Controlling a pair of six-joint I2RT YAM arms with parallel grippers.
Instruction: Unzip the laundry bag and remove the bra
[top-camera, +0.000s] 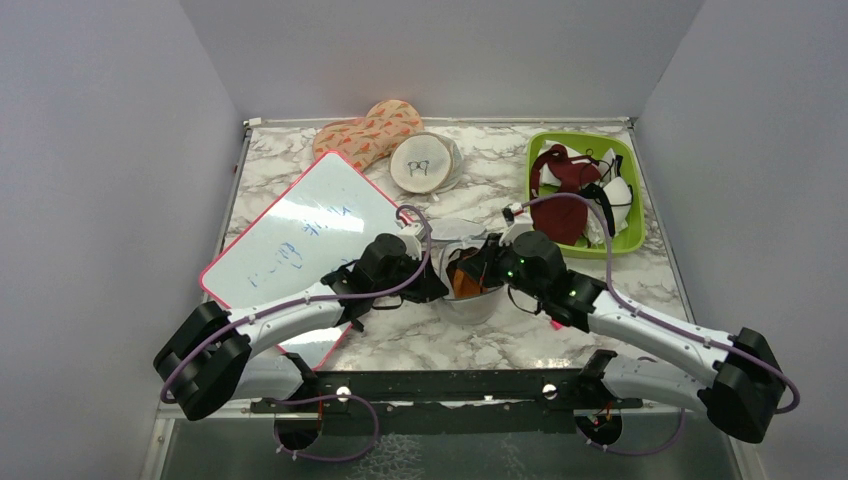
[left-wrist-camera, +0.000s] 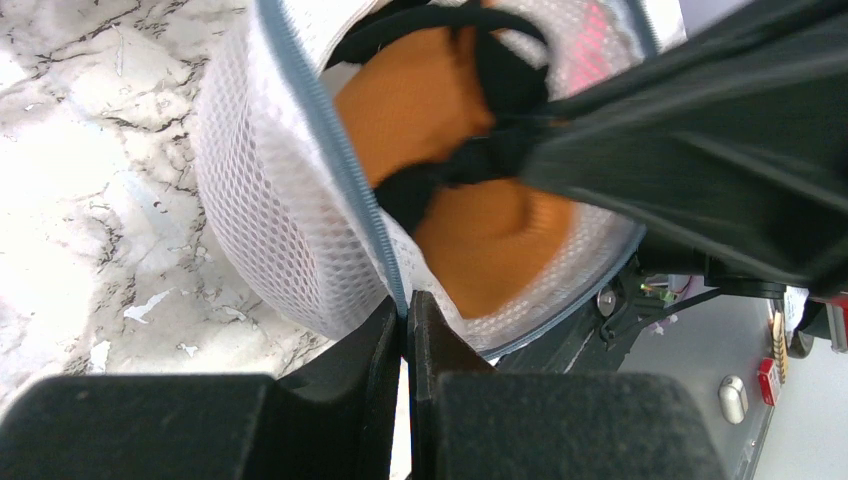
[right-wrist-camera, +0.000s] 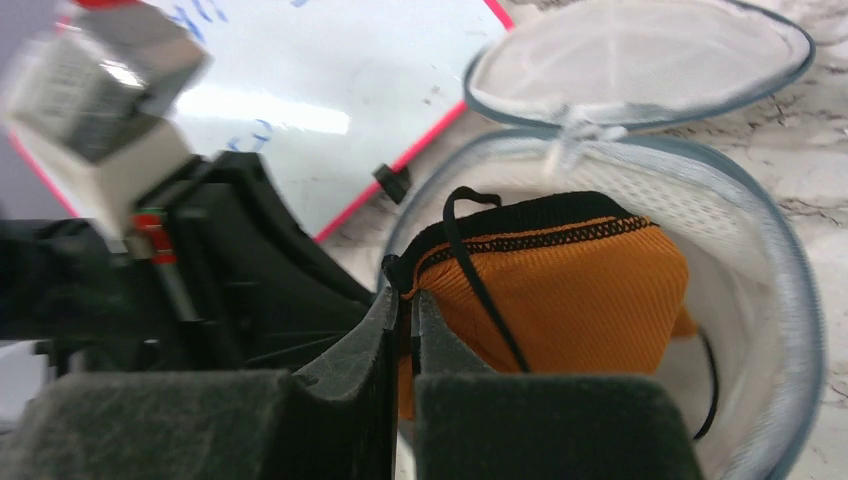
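The white mesh laundry bag (top-camera: 478, 302) with its grey-blue rim stands open at the table's middle, its lid (right-wrist-camera: 640, 62) flipped back. My left gripper (left-wrist-camera: 405, 305) is shut on the bag's zip rim (left-wrist-camera: 330, 130) at its left side; it also shows in the top view (top-camera: 432, 285). The orange bra (right-wrist-camera: 570, 290) with black edging and straps sits in the bag's mouth, partly raised. My right gripper (right-wrist-camera: 408, 298) is shut on the bra's black-edged corner; it shows from above (top-camera: 478, 262) over the bag. The bra also shows in the left wrist view (left-wrist-camera: 430, 100) and the top view (top-camera: 465, 283).
A whiteboard (top-camera: 300, 235) with a red edge lies at the left. A beige round pouch (top-camera: 422, 165) and a patterned cloth (top-camera: 368, 130) lie at the back. A green tray (top-camera: 632, 240) holding a dark red garment (top-camera: 565, 195) stands at the right. A pink scrap lies under the right arm.
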